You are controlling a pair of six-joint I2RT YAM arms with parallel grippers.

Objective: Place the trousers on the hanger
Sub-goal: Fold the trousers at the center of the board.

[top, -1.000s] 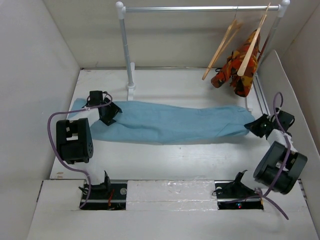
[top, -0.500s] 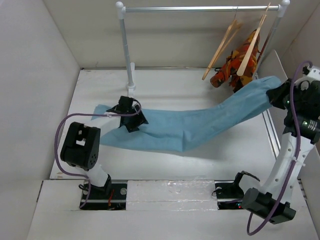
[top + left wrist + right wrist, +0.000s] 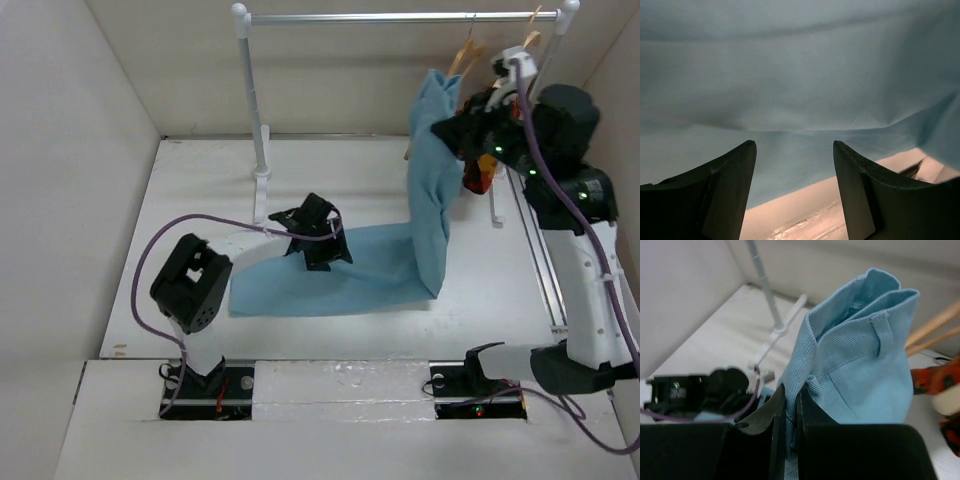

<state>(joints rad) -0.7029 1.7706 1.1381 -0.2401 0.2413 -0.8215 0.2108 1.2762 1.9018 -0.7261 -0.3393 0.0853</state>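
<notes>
Trousers (image 3: 860, 355) within right pincer (image 3: 791, 402)

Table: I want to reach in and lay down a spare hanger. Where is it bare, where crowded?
Bare: the table between the rack post and the raised trousers, the back-left corner beyond that post, and the strip before the arm bases. Crowded: back right, where the right gripper holds the trousers by the hanger.

hanger (image 3: 464, 55) mostly behind trousers (image 3: 430, 185), patterned garment (image 3: 477, 177) largely hidden
</notes>
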